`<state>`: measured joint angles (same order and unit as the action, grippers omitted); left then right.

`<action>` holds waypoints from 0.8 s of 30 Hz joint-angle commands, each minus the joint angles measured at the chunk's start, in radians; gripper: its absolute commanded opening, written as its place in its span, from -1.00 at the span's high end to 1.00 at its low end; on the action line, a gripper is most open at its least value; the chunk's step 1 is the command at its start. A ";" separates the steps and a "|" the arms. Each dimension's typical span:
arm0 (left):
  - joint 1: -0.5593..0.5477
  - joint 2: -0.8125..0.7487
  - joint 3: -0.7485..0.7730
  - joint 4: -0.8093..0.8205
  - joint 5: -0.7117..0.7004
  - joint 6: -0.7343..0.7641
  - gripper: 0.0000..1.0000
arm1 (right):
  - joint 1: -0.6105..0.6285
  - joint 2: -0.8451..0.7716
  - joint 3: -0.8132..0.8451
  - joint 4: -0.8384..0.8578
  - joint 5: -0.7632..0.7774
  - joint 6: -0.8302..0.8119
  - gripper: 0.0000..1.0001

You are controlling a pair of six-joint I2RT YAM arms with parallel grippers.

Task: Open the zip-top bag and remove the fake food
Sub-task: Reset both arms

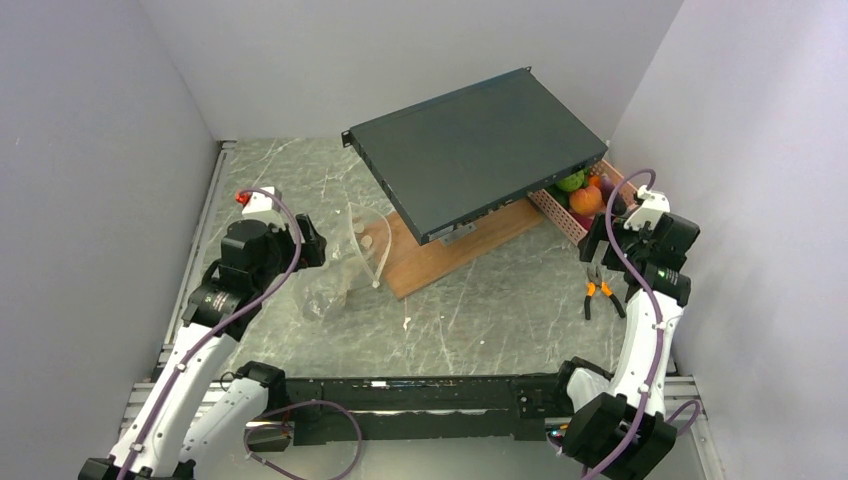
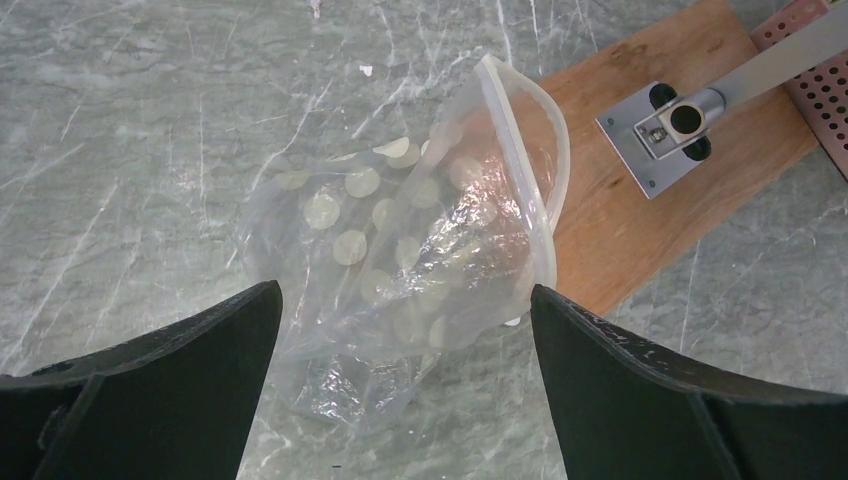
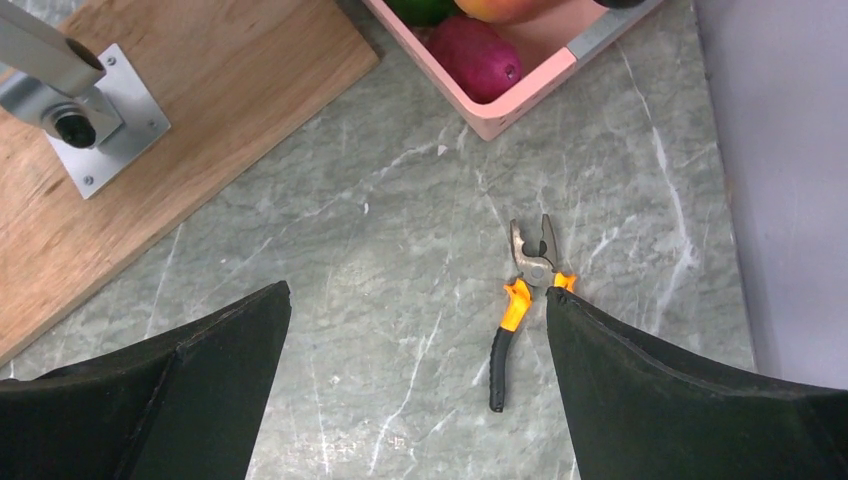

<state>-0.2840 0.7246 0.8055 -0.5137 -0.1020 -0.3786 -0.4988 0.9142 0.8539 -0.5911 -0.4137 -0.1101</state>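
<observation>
My left end effector hangs released over the zip-top bag, which lies on the surface beside the wooden board. My right end effector, released too, hovers by the pliers; the fake food sits in the pink basket.

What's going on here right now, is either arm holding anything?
Neither arm holds anything. The left fingers are open above the zip-top bag, which lies on the table with its mouth gaping and no food visible inside. The fake food sits in the pink basket at the far right. The right fingers are open above the pliers.
</observation>
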 commanded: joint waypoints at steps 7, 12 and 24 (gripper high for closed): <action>0.008 0.019 0.024 0.061 0.010 0.008 -0.99 | -0.004 -0.007 -0.033 0.088 0.044 0.049 -0.99; 0.010 0.027 0.020 0.062 0.006 0.006 -0.99 | -0.003 -0.001 -0.043 0.098 0.042 0.057 -0.99; 0.012 0.020 0.014 0.057 -0.001 0.006 -0.99 | -0.003 0.007 -0.056 0.121 0.054 0.080 -0.99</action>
<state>-0.2779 0.7544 0.8055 -0.4900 -0.1024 -0.3790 -0.4988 0.9226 0.8001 -0.5152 -0.3805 -0.0555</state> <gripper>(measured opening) 0.996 0.994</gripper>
